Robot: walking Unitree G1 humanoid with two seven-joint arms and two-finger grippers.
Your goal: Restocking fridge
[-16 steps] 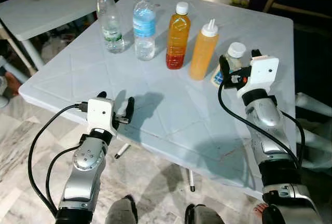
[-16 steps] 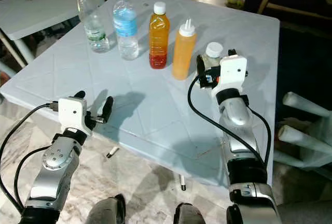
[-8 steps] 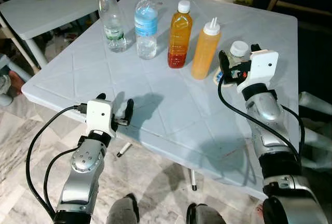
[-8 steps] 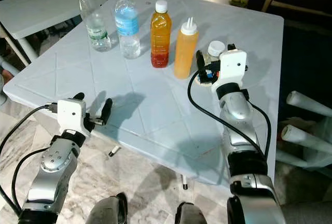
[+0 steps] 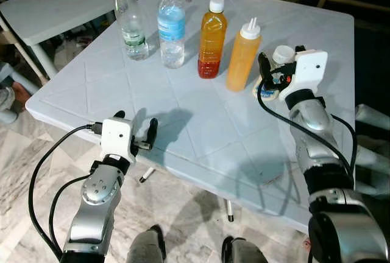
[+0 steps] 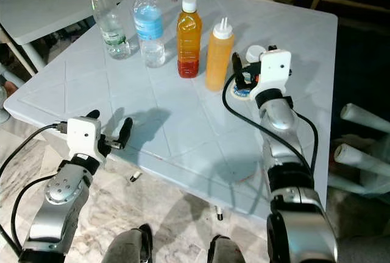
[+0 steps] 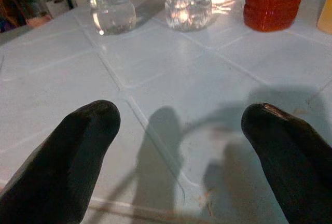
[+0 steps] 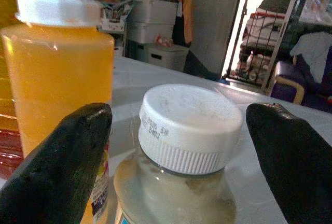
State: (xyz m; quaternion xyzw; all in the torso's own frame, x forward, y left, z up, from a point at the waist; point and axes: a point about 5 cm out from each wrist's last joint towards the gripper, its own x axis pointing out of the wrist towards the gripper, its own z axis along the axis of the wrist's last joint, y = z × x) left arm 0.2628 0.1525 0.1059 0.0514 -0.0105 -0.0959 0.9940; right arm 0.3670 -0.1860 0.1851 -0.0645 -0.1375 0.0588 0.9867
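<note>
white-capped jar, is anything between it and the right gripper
Nothing visible is. The right gripper is open with its fingers on either side of the white-capped jar, the gap between them free. The orange squeeze bottle stands close beside the jar on the robot's left, not in the way.

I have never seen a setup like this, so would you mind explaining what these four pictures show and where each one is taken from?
This is a humanoid robot with two silver arms, each ending in two black fingers. The two wide pictures come from its head camera, looking down at a white table. On it stand, in a row, a teal-capped bottle, a blue-capped water bottle, an amber drink bottle, an orange squeeze bottle and a small white-capped jar. The close-ups come from wrist cameras. The left gripper is open over the table's near edge, holding nothing. The right gripper is open with its fingers either side of the jar, not closed on it.
</note>
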